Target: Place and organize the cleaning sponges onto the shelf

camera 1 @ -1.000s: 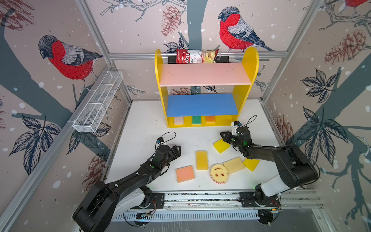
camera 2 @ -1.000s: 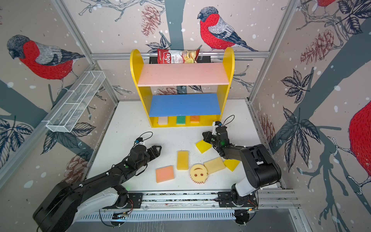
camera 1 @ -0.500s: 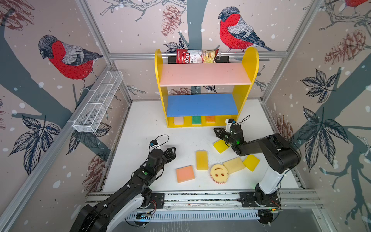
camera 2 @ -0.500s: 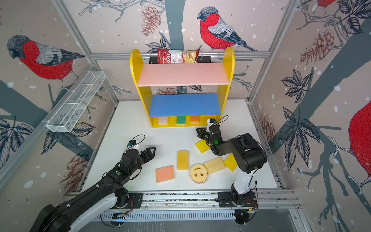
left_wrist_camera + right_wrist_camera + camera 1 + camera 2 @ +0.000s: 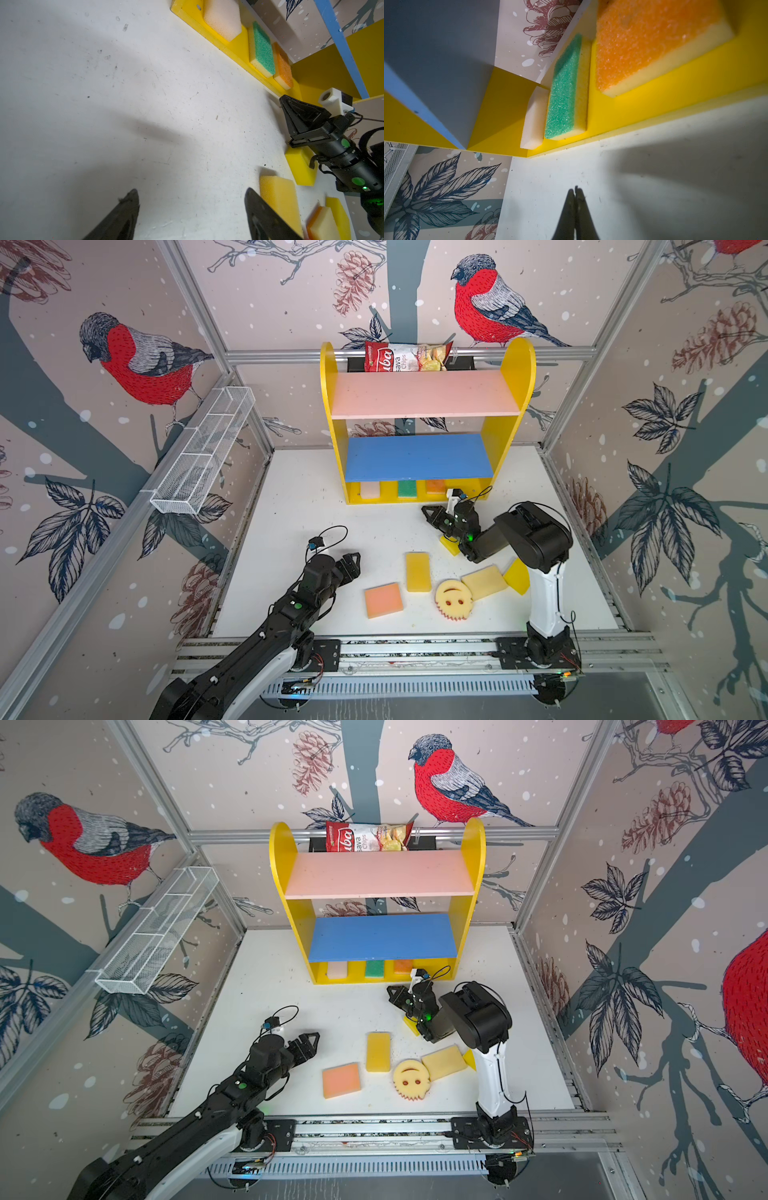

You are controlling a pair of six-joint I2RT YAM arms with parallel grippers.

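The shelf (image 5: 419, 456) stands at the back. On its yellow base lie a cream sponge (image 5: 369, 489), a green one (image 5: 407, 488) and an orange one (image 5: 435, 486). Loose on the table are a pink sponge (image 5: 383, 600), a yellow-orange one (image 5: 417, 571), the round smiley sponge (image 5: 453, 599), a cream one (image 5: 484, 582) and two yellow ones (image 5: 517, 576) (image 5: 449, 546). My left gripper (image 5: 353, 562) (image 5: 191, 190) is open and empty, left of the pink sponge. My right gripper (image 5: 428, 514) (image 5: 575, 188) is shut on nothing, just in front of the shelf base.
A red-and-white chips bag (image 5: 407, 357) lies behind the shelf's top. A white wire-mesh rack (image 5: 203, 452) hangs on the left wall. The right arm's elbow (image 5: 534, 535) stands over the right side of the table. Patterned walls close in three sides.
My right gripper has moved left along the front of the shelf and closed its jaws. The left gripper has drawn back slightly toward the front.
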